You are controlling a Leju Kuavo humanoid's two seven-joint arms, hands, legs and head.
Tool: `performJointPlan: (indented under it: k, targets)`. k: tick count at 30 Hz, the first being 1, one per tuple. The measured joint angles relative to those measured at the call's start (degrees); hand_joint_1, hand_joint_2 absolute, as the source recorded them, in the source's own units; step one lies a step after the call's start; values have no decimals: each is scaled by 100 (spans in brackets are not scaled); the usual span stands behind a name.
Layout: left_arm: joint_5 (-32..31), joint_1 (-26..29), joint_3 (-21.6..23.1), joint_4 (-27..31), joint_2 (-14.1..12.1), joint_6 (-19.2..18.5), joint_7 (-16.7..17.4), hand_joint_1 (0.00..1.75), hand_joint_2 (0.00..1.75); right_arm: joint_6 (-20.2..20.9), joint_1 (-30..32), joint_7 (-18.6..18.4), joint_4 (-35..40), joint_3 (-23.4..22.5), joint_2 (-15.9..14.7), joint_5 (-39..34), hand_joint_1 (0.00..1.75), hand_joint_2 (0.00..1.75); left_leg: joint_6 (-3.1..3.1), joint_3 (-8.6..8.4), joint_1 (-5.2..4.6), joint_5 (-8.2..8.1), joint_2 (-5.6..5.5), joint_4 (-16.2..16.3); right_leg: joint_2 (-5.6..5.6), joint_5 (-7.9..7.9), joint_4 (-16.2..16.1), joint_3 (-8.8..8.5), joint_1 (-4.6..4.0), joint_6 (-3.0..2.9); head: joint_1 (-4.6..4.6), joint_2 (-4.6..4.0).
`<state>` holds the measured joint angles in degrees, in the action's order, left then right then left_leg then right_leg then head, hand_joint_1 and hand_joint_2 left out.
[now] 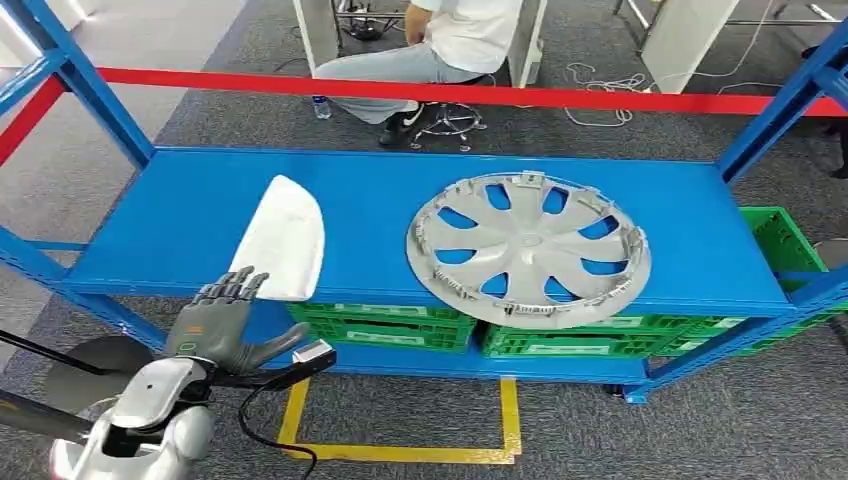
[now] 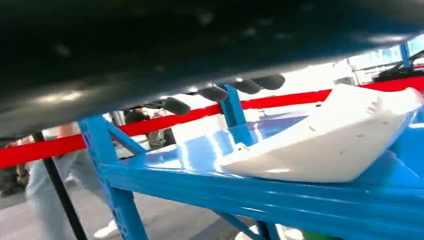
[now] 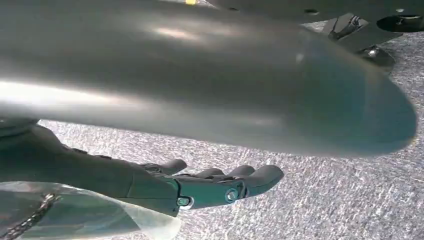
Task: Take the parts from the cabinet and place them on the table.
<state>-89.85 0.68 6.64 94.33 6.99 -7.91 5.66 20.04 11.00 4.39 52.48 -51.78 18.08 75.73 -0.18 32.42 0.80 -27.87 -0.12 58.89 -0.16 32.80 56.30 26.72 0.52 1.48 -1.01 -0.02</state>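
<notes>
My left robot hand point(image 1: 222, 322) hangs just in front of the blue metal shelf point(image 1: 180, 225) of the cabinet, fingers spread and holding nothing, fingertips point(image 1: 240, 285) pointing up toward the shelf's front edge. The elongated white plastic trim part point(image 1: 283, 236) lies flat on that shelf directly ahead of this hand and a little to its right, its near end sitting at the front lip just beyond my fingertips, not touching them as far as I can tell. Its long axis runs roughly front to back, leaning slightly rightward toward the far end, so my reach lines up nearly along its length. In the left wrist view the same part point(image 2: 325, 140) rests on the shelf surface with my dark fingertips point(image 2: 215, 93) above and short of it. The round silver plastic wheel cover point(image 1: 528, 249) lies well to the right on the same shelf. My right robot hand point(image 3: 210, 187) hangs low over grey carpet, fingers extended and empty, so the left is clearly nearer the white part.
</notes>
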Motion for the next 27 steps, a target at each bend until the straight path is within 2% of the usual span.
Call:
performJointPlan:
  k: [9,23,27]
  targets:
    - [0,-2,92,-11,-42,-17,11,0,0,2,-44,39,-28,-55,0,105,0,0,0,0,0,0,0,0,-1,0,0,0,0,0,0,2]
    - [0,-40,83,2,-101,-31,328,0,0,2,-84,77,-81,-173,0,197,0,0,0,0,0,1,0,0,0,0,2,-55,0,0,-2,0]
    - [0,-39,-53,107,-9,66,-1,0,0,-2,-81,48,-87,-186,0,142,0,0,1,-1,0,2,0,0,0,0,4,-63,0,0,0,2]
